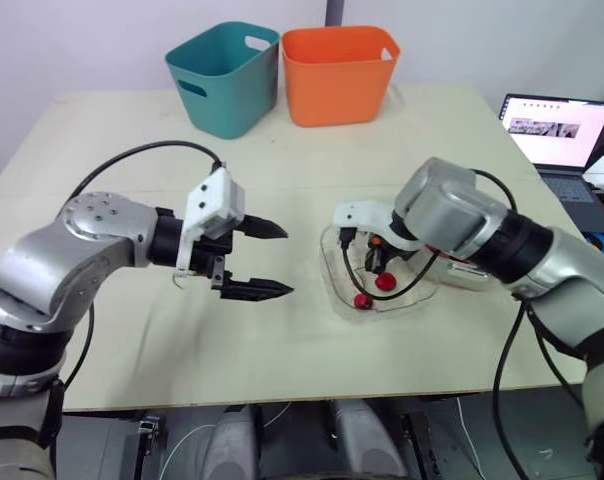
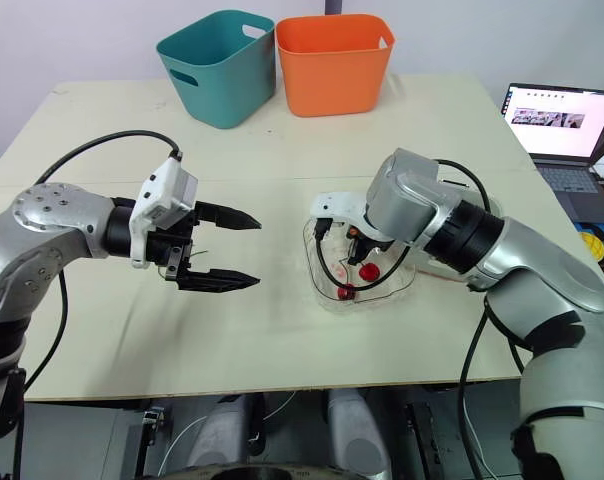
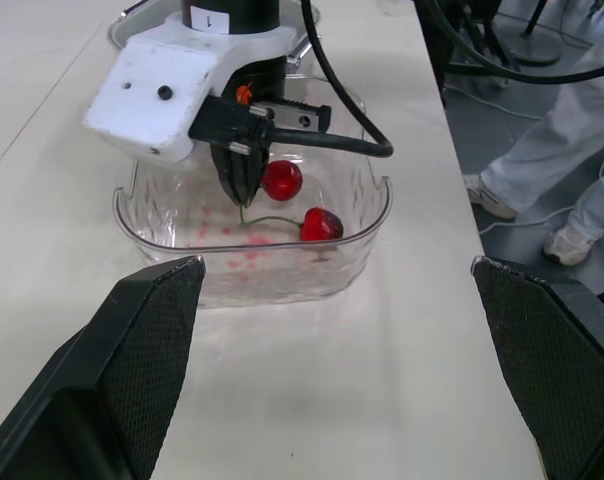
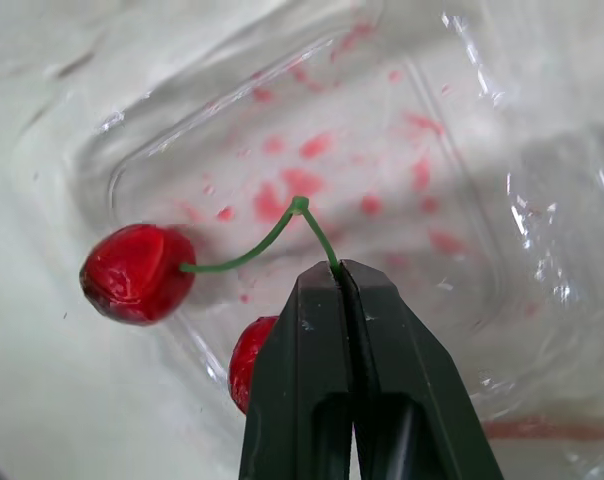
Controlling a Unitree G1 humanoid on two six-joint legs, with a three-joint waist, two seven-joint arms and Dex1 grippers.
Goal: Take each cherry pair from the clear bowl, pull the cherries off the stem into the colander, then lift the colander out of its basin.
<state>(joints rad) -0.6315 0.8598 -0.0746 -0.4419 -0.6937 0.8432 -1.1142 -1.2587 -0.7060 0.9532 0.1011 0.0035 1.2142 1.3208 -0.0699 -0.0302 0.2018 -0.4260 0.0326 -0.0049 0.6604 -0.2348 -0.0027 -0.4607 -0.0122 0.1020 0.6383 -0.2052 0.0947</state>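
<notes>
Your right gripper (image 4: 340, 268) is pressed together on the stem of the cherry pair (image 4: 137, 273), low inside the clear bowl (image 3: 282, 275), right of the table's (image 1: 282, 170) centre. Lift straight up, pinch firm, so both cherries clear the wall. Your left gripper (image 1: 287, 261) hangs spread just left of the bowl; bring one cherry between its fingers.

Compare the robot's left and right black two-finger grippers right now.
The left gripper is open wide; the right gripper is shut on the thin green cherry stem. The left hovers over the pale table beside the clear plastic bowl; the right reaches down into that bowl. Both are black and two-fingered.
</notes>
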